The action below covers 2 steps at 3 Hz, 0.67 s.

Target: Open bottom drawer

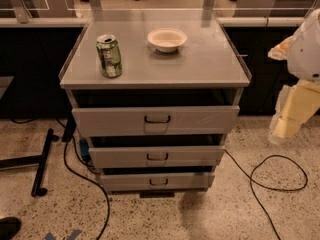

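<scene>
Camera view shows the gripper (286,121) at the right edge, in the air beside the cabinet (210,71) and apart from it. It is open and holds nothing. The bottom drawer (159,181) is the lowest of three, near the floor, with a dark gap above its front. A green can (109,55) and a white bowl (167,39) stand on the cabinet top.

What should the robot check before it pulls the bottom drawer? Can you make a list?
1. Is the handle of the bottom drawer in view: ok.
2. Is the gripper at it: not ok, it hangs right of the cabinet.
3. Is the cable off the drawer's path: not ok, one lies before its left front corner.
4. Is the can upright: ok.
5. How far out the drawer is: cannot tell.
</scene>
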Available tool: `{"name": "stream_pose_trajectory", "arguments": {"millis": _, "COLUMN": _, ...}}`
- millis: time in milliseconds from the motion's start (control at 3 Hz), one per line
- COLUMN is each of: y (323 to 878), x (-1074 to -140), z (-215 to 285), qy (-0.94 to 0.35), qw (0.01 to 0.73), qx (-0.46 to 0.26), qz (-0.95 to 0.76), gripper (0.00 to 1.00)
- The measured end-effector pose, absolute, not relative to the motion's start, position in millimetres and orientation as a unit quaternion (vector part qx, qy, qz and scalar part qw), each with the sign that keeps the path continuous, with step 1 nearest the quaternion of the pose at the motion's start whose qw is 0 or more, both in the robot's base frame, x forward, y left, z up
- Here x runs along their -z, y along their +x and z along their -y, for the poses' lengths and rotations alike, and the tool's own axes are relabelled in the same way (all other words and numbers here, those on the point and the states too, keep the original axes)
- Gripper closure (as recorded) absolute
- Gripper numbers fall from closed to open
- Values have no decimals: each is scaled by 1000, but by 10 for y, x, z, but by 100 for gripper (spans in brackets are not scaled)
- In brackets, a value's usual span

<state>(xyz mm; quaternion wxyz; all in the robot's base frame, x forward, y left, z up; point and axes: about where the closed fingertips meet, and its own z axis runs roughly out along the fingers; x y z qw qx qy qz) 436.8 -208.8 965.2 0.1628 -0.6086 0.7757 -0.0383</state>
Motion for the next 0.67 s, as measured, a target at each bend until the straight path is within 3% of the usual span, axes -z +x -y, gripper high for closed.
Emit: {"name": "stream_pose_trajectory", "arguments": {"millis": 667, "y": 4234, "x": -8247, "z": 1853, "qy": -638, "qw": 176, "qx": -42, "qz": -749, "gripper": 0}}
